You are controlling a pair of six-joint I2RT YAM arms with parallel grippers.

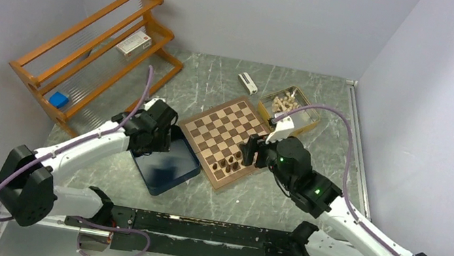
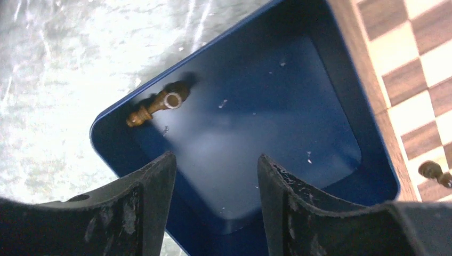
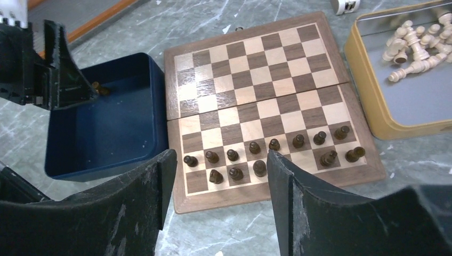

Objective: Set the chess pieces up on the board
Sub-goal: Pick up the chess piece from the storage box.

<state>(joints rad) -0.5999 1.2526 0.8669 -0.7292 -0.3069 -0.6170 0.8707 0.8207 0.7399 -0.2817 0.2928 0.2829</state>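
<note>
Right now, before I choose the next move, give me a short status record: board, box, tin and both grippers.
board: lying flat, dark chess pieces standing in the two rows at its near side
second row: eight pieces, full
nearest row: five pieces, three squares bare
blue box: one dark piece lying on its side
gold tin: pale pieces in a heap
left gripper: open, empty, over the blue box
right gripper: open, empty, at the board's near side
</note>
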